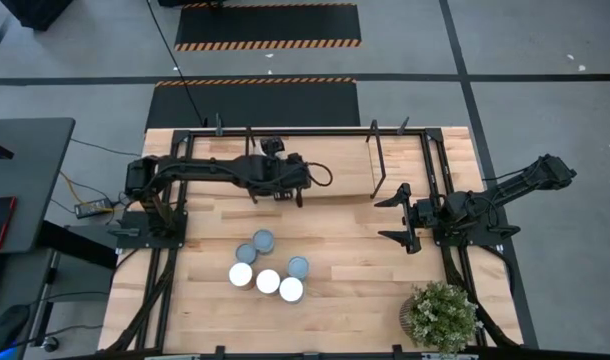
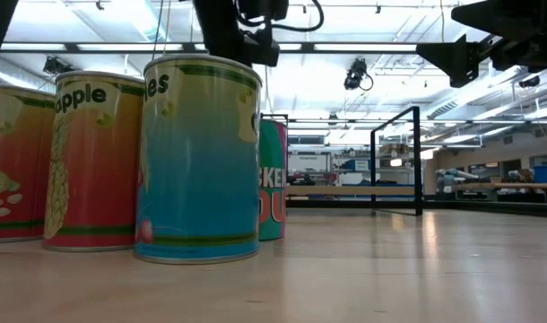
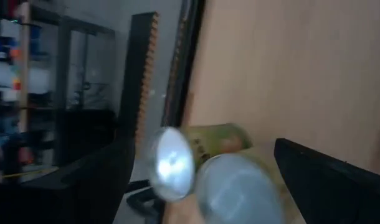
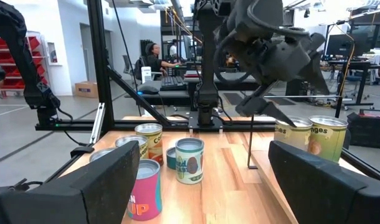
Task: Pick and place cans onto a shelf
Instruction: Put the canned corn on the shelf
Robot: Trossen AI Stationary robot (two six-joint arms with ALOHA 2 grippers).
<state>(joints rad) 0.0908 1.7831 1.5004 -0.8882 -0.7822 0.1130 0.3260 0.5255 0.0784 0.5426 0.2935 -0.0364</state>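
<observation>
Several cans (image 1: 268, 268) stand upright in a cluster on the tabletop near its front. They loom close in the low view (image 2: 197, 161). Two more cans (image 4: 327, 138) stand on the shelf (image 1: 345, 170) at the table's far edge. In the high view my left gripper hides them. My left gripper (image 1: 277, 192) hangs open just above them. In its wrist view (image 3: 204, 149) its fingers stand on either side of a blue-grey-topped can (image 3: 237, 186), beside a silver-topped can (image 3: 171, 163). My right gripper (image 1: 400, 215) is open and empty at the table's right.
A potted plant (image 1: 441, 315) stands at the near right corner. Thin black shelf uprights (image 1: 375, 160) rise between the two grippers, and also show in the low view (image 2: 417, 161). A person sits at a desk beyond the table (image 4: 154, 53).
</observation>
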